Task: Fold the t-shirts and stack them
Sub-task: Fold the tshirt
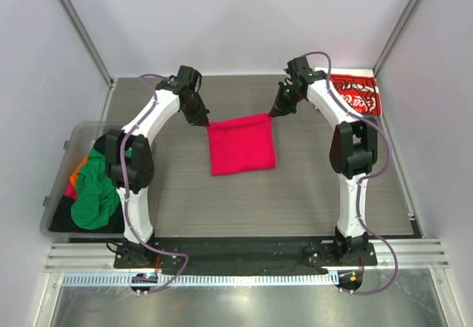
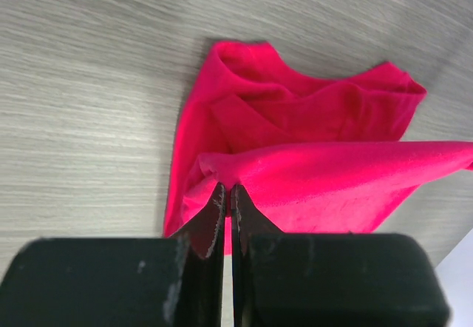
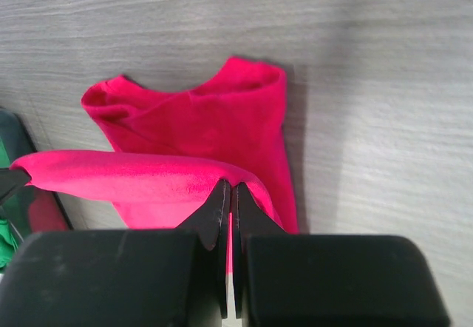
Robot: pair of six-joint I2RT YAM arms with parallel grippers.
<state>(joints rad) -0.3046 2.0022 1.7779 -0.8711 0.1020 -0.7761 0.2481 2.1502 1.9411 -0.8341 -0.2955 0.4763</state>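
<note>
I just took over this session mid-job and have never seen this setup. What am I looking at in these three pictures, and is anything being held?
The wide picture looks down from above on two robot arms bolted at the near table edge. The other two come from small cameras on each wrist, so the black blocks at the bottom are that arm's own fingers. The left claw and the right claw are both shut on the far corners of the crimson-pink t-shirt, lifting that edge while the rest lies on the table. A clear bin at the left holds more shirts, a green one on top. The red Coca-Cola shirt lies at the far right.
</note>
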